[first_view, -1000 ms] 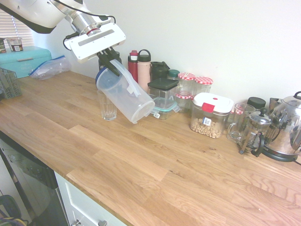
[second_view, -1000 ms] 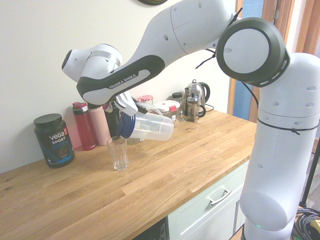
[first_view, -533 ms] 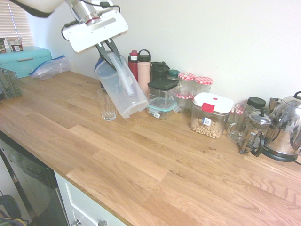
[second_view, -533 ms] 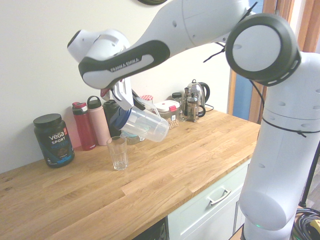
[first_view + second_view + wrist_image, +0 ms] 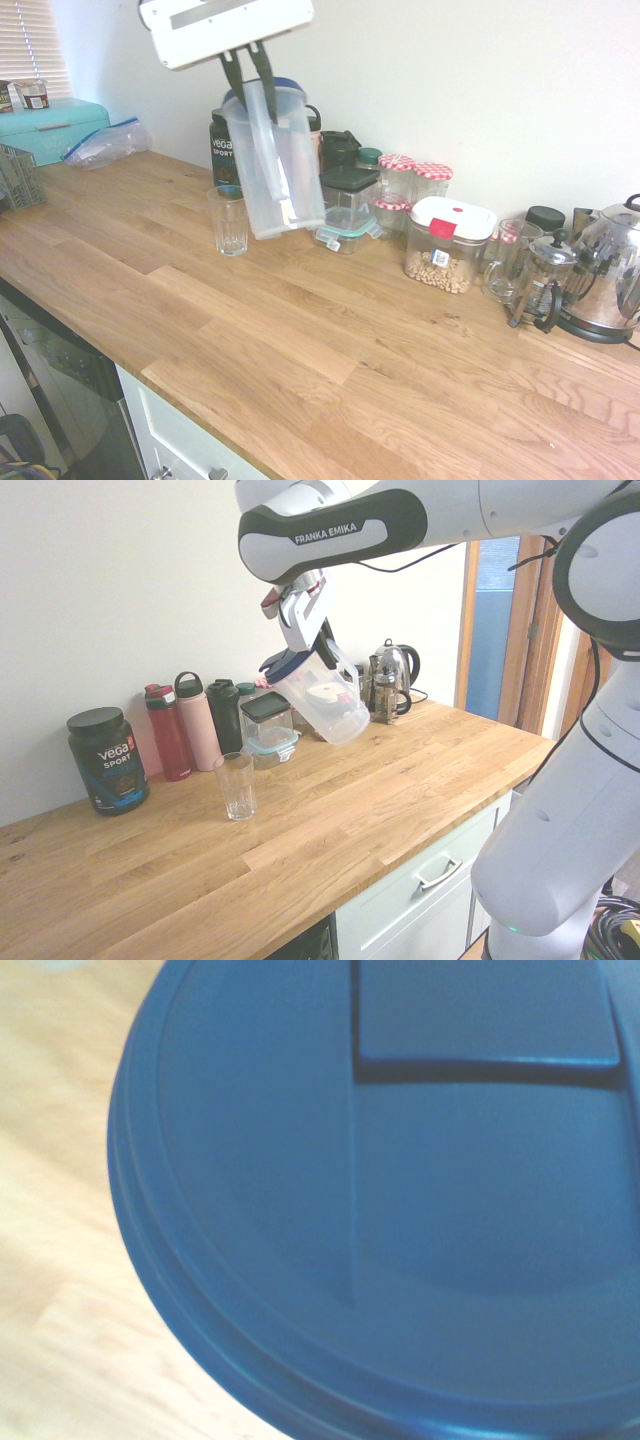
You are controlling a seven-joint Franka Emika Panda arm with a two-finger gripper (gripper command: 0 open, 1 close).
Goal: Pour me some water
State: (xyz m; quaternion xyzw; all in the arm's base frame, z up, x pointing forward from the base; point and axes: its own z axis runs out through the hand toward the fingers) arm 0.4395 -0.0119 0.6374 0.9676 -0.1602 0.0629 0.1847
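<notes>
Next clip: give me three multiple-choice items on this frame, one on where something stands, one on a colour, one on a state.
1. Where is the drinking glass?
A. on the wooden counter, in front of the bottles
B. inside the pitcher
C. on the teal bread box

2. What colour is the pitcher's lid?
A. red
B. blue
C. white

3. What state is the clear pitcher in?
A. lying on its side on the counter
B. standing on the counter, untouched
C. held in the air by the gripper

Key: 1 A, both exterior views show it standing on the wood; 2 B, the wrist view is filled by blue; 3 C, the gripper clamps its handle and its base is clear of the counter.
</notes>
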